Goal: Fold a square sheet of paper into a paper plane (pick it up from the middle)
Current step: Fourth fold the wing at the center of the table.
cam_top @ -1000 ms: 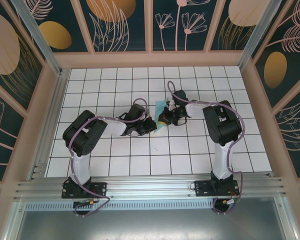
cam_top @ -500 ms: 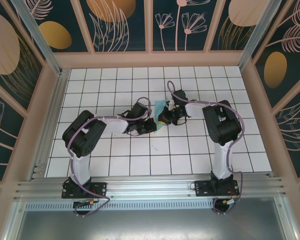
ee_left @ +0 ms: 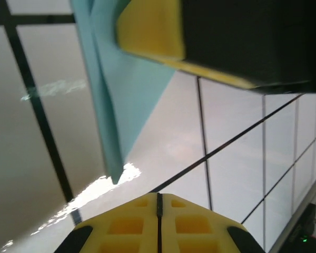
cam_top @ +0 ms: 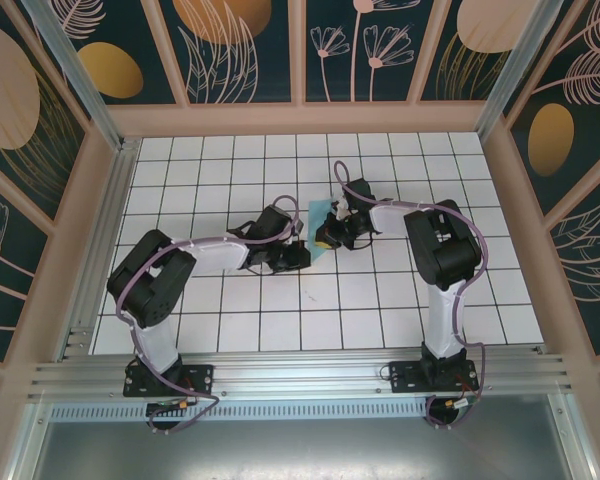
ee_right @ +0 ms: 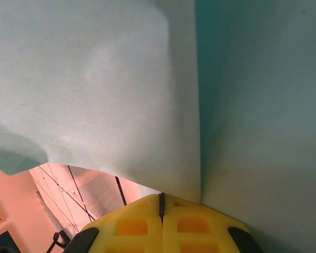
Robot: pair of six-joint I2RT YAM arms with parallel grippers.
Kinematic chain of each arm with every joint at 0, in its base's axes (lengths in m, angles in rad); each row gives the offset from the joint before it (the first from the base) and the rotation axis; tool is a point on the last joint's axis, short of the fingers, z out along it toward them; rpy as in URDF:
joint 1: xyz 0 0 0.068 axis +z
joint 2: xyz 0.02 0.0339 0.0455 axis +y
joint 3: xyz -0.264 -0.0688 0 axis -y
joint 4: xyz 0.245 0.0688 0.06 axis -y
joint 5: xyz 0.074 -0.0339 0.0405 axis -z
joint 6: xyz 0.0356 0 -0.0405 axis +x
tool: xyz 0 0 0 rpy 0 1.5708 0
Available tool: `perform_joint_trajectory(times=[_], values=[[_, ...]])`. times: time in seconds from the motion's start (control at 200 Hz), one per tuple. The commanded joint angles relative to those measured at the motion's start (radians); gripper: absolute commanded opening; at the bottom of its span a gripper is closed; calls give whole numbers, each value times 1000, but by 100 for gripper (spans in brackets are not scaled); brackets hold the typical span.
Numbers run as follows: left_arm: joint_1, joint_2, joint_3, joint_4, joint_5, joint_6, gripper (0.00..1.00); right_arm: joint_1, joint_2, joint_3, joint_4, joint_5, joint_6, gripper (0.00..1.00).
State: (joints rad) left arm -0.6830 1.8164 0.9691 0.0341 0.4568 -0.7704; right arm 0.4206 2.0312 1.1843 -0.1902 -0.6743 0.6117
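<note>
The paper (cam_top: 320,213) is lying near the middle of the table (cam_top: 220,310), already folded into a narrow, pointed shape, and it is sitting between the two grippers. Its long axis is running roughly from the far side towards the near side, with the pointed end towards the arm bases.

The left gripper (cam_top: 294,256) is sitting just to the left of that near end. Its fingers are pressed together on nothing, and the paper's tip is lying just ahead of them without touching (the left wrist view is showing a strip of bare tile between the two).

The right gripper (cam_top: 326,238) is reaching in from the opposite side, and it is the closer of the two. Its fingers are also pressed together. Seen from the left wrist, one yellow pad is lying over the wider part of the paper, though I cannot tell whether the gripper has hold of the paper, is pressing down on it or is hanging just above.

The right arm is probably acting as the hold-down. Any move by the left would be going rightward and forward onto the tip.
</note>
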Motion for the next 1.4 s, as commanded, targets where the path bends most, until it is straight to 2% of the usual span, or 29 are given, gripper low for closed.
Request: perform_joint_trajectory(times=[0.0, 0.26, 0.465, 0.841, 1.111, 1.396], values=[[-5, -13, -16, 138, 14, -89, 9, 3, 44, 14, -32, 50, 10, 1], [-6, 89, -3, 119, -62, -116, 5, 3, 45, 11, -29, 40, 8, 0], [-4, 115, 24, 128, -69, -125, 4, 3, 44, 9, -28, 34, 4, 0], [5, 131, 11, 242, -75, -182, 4, 5, 45, 11, -34, 32, -4, 0], [6, 157, -28, 133, -132, -191, 2, 4, 47, 24, -40, 32, -15, 0], [5, 162, -75, 66, -141, -200, 0, -6, 82, 113, -77, 53, -61, 1]])
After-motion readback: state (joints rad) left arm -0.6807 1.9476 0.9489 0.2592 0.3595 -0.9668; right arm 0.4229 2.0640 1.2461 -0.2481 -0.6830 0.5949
